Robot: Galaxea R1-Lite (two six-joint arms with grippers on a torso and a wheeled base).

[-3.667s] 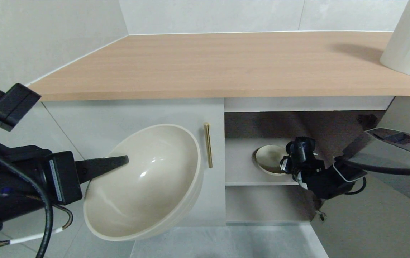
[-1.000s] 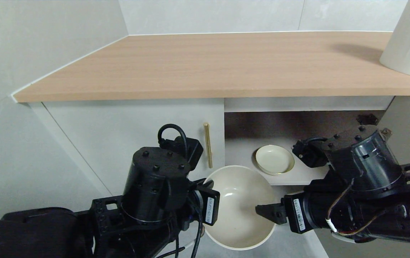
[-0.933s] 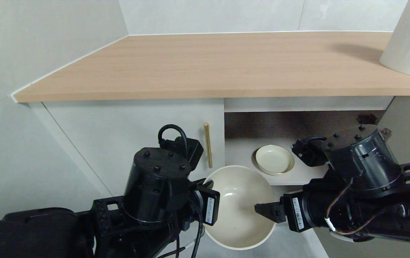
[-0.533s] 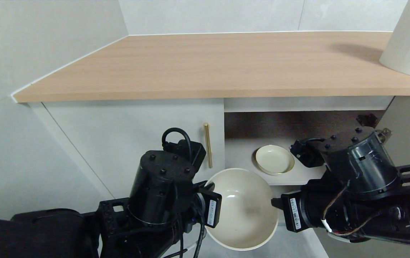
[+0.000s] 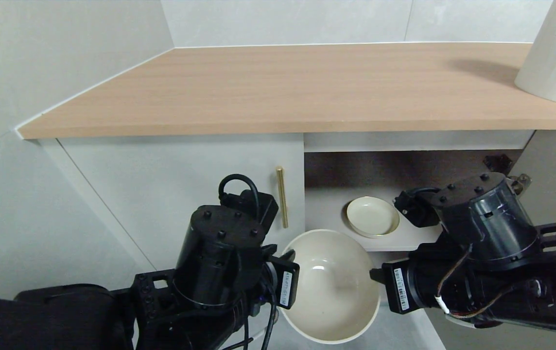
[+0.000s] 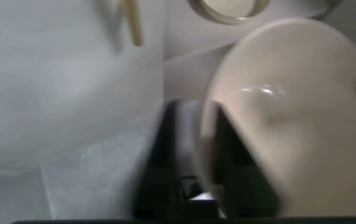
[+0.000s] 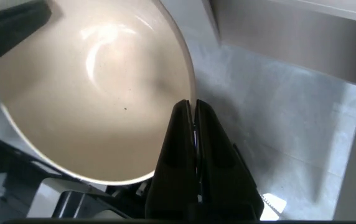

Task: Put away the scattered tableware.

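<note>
On the left, grips the left rim of the bowl (image 5: pixel 329 287) with the left gripper (image 5: pixel 285 260), fingers pinched either side of the wall, though blurred in the left wrist view. Holds that bowl far from its place of a few seconds back: then out wide to the left before the closed door, now brought in to the middle, low, past the brass handle (image 5: pixel 281 197) and just below the front edge of the open shelf (image 5: pixel 324 214). Sinks a touch and drifts slightly rightward over the last second. On the right, shows the bigger change: no longer pokes a fingertip of the right gripper (image 5: pixel 374 276) over the bowl's inside, but draws back to the right rim and closes there, fingers almost together with only the wall between them in the right wrist view. Amounts to a two-armed hold, probably a handover to the right arm. Leaves the small dish (image 5: pixel 372 216) lying on the shelf, beyond the bowl and to its right; calls next, most likely, for release by the left gripper.
</note>
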